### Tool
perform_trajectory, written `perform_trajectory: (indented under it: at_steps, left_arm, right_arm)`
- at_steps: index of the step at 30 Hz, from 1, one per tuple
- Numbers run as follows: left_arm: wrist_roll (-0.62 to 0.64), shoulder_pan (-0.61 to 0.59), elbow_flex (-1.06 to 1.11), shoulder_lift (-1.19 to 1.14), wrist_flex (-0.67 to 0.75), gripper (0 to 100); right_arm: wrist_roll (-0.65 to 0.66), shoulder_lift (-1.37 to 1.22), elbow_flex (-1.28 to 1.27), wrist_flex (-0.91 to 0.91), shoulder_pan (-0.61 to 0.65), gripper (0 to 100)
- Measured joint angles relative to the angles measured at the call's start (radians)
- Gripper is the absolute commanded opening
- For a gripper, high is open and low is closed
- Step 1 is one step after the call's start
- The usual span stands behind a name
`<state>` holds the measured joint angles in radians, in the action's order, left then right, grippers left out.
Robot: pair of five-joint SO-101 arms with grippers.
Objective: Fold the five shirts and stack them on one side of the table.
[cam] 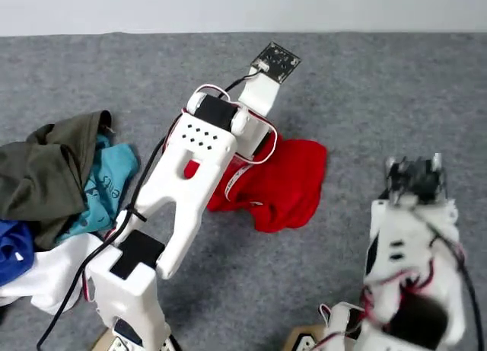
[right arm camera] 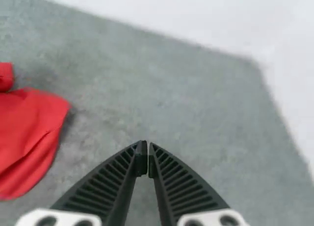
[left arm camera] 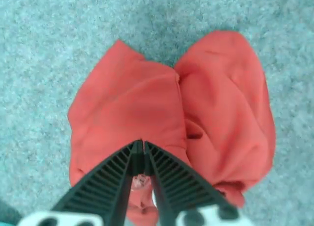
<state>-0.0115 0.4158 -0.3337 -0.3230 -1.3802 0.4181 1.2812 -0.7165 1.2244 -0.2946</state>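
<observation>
**While the red shirt [cam: 293, 183] lies bunched, an edge is to be found**

Since the red shirt is crumpled in a lump near the middle of the grey table [cam: 380, 92], nothing is seen to be folded yet. The step in hand is judged to be the spreading of this shirt. The left gripper [left arm camera: 143, 148] is held directly above the lump, with its jaws pressed together and no cloth between them. The right gripper [right arm camera: 145, 155] is likewise closed on nothing, over bare table to the right of the shirt. The other four (an olive shirt [cam: 46, 164], a teal shirt [cam: 110, 176], a blue shirt [cam: 11, 252] and a white shirt [cam: 46, 271]) are heaped at the left edge, clear of the red one.

For the step to be done well, the jaws should be parted before any descent. A single layer at a hem or shoulder should be taken rather than the thick middle fold, where several layers would be caught at once. Opposite edges are best gripped by the two arms, so that the cloth can be drawn flat between them. The four shirts at the left should be left undisturbed.
</observation>
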Motion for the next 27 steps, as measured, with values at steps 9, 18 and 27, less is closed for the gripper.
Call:
perform_trajectory:
  at_steps: [9,18,27]
  left_arm:
    - [0.000,0.000,-0.187,-0.117,0.000,7]
    - [0.112,0.037,-0.433,-0.325,-0.167,13]
    - [0.117,0.078,-0.671,-0.512,-0.334,15]
  right_arm:
    - [-0.135,-0.173,0.083,0.107,0.012,2.5]
    - [-0.408,-0.296,0.163,0.305,0.253,2.5]
    - [-0.562,-0.539,0.405,0.456,0.338,2.5]
